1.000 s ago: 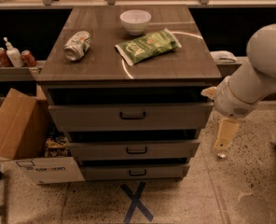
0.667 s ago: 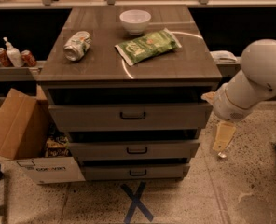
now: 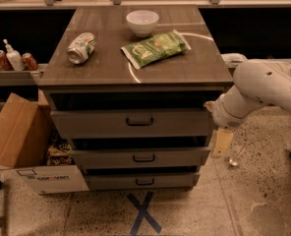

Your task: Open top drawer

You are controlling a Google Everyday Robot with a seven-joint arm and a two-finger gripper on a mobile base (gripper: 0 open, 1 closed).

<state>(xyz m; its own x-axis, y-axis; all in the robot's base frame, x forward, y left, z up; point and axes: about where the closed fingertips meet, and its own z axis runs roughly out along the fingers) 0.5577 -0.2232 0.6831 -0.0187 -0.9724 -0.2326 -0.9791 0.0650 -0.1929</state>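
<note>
The top drawer (image 3: 101,124) is the tallest grey front of the cabinet, just under the wooden top, with a small dark pull handle (image 3: 139,122) at its middle. A dark gap shows above its front. My gripper (image 3: 227,151) hangs pointing down beside the cabinet's right side, level with the gap between the top and middle drawers, to the right of the handle. It is open and holds nothing. One cream finger (image 3: 221,142) lies close to the cabinet's right edge.
Two shorter drawers (image 3: 143,158) (image 3: 144,181) sit below. On the cabinet top are a white bowl (image 3: 142,22), a green bag (image 3: 154,48) and a tipped can (image 3: 81,47). A cardboard box (image 3: 17,136) stands at the left. A blue X (image 3: 143,213) marks the floor.
My arm has swung left and brought the gripper closer to the cabinet's right side. The drawers have not moved.
</note>
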